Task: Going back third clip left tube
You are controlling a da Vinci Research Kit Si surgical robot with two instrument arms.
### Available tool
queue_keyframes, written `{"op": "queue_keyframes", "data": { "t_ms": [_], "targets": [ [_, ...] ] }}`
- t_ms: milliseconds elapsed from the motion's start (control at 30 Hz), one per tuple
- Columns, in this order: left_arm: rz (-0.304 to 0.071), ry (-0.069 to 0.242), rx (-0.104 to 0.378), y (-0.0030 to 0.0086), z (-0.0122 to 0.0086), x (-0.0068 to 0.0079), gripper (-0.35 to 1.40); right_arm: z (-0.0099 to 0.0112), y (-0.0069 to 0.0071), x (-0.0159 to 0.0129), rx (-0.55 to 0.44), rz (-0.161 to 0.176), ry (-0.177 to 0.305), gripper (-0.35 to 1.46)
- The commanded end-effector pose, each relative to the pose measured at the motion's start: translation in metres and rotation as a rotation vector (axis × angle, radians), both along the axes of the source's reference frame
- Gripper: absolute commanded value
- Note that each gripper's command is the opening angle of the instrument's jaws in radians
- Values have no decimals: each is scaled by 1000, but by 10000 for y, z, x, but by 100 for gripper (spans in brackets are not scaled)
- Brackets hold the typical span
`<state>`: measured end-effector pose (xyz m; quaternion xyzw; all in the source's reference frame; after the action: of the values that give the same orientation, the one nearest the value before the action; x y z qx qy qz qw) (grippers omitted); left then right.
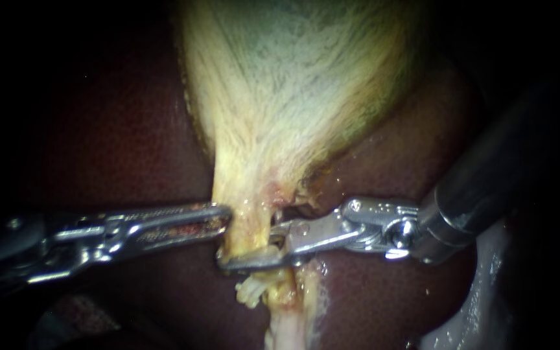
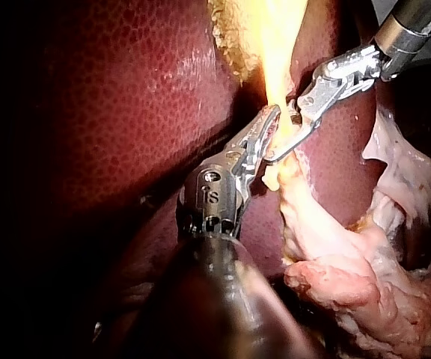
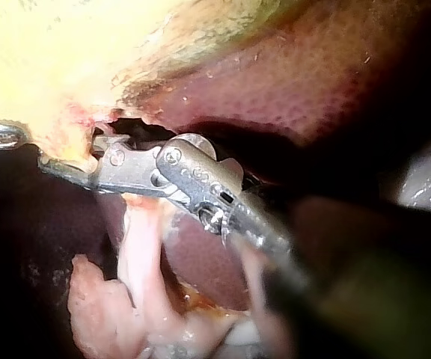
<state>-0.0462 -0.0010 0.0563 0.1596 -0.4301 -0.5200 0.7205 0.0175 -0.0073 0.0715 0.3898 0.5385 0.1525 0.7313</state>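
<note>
While the right instrument [image 1: 249, 244] straddles the tube [image 1: 249, 232] with its jaws apart, one jaw crossing the near side and the other lying behind, any pull back to the right risks a snag. The tube sits at the scene's middle, where the gallbladder [image 1: 293, 84] narrows to a neck over the dark liver [image 1: 118, 129]. I cannot make out a clip on it; if one sits there, the jaws hide it.

The near jaw's tip reaches past the tube's left edge. A withdrawal out of line with the jaws could therefore hook the tube, drag it rightward, and tear it or shift a clip.

The left instrument [image 1: 220, 217] has its jaws closed on the left edge of the gallbladder's neck and seems to hold it taut. Under that tension, a small sideways tug from the right may rip the thin tissue. Its tip lies just beside the right instrument's near jaw, so the two could also knock together. Frayed pale strands [image 1: 252, 291] hanging nearer could catch as well.
</note>
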Motion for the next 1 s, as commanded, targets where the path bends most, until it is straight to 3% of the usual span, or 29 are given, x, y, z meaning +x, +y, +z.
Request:
{"op": "queue_keyframes", "data": {
  "t_ms": [33,100,233,367,733,1000],
  "targets": [
    [1,-1,0,0,0,0,-35,0,0,0,0,0,-1,-35],
    [1,-1,0,0,0,0,-35,0,-1,0,-1,0,-1,-30],
    [1,-1,0,0,0,1,-35,5,-1,3,-4,0,-4,20],
    [1,-1,0,0,-1,1,-35,11,-1,5,-40,3,6,44],
    [1,-1,0,-2,-3,2,-35,26,11,-8,-116,47,4,57],
    [2,-1,0,-2,-3,3,-35,24,7,-23,-116,43,7,56]
  ]
}}
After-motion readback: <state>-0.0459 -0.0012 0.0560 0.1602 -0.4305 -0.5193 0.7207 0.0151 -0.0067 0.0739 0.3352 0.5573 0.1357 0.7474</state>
